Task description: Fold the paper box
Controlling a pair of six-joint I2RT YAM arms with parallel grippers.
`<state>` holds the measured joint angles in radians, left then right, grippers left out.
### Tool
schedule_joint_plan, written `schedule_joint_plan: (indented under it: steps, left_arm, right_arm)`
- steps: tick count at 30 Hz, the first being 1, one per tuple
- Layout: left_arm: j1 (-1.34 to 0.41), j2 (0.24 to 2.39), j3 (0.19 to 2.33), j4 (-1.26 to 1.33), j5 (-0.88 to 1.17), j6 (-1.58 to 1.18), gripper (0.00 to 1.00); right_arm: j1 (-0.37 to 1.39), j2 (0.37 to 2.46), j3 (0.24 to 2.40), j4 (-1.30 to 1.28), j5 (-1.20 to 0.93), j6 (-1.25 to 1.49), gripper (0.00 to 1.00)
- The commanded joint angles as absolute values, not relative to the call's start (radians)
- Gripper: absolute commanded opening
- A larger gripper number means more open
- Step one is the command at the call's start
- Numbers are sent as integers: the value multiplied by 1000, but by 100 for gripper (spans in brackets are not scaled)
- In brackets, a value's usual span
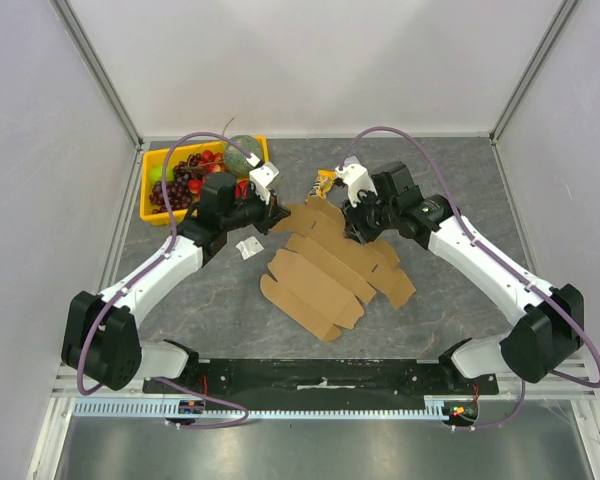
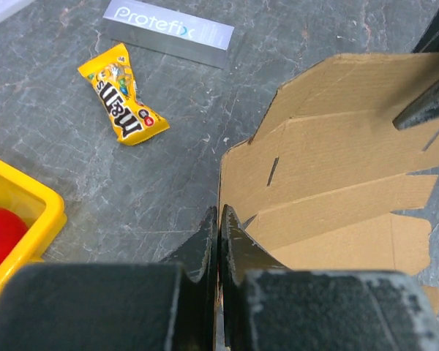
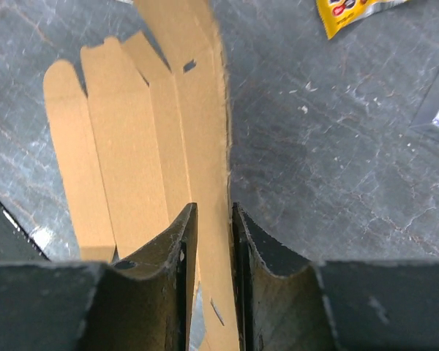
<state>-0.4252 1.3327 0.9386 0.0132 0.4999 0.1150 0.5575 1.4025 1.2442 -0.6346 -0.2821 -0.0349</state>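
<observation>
Grey stone-patterned table (image 1: 460, 300) between white walls carries the flat cardboard sheet (image 1: 330, 272) at its middle, between the two arms. Only the overhead view takes in the whole yellow fruit tray (image 1: 146, 200) at the far left, while the left wrist camera gives a close look at a yellow candy packet (image 2: 122, 93) and a grey bar (image 2: 168, 33) beyond the sheet. On the sheet's far-left edge the left gripper (image 2: 219, 219) has its fingers pressed together, pinching the cardboard; the right gripper (image 3: 214, 212) has its fingers slightly apart over the sheet's other side, with cardboard showing in the narrow gap, and I cannot tell whether they touch it.
</observation>
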Motion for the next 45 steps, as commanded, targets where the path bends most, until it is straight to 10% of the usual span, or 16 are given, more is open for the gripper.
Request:
schedule_joint_plan:
  steps: [1, 20, 45]
  left_arm:
    - [-426, 1336, 913, 72, 492, 51, 2]
    - [-430, 1309, 809, 115, 503, -24, 3]
    - [-468, 1109, 607, 193, 367, -186, 24]
  right_arm:
    - [561, 1358, 1204, -463, -241, -6, 30]
    - [561, 1402, 1128, -414, -226, -2, 0]
    - [621, 1373, 1152, -488, 11, -86, 0]
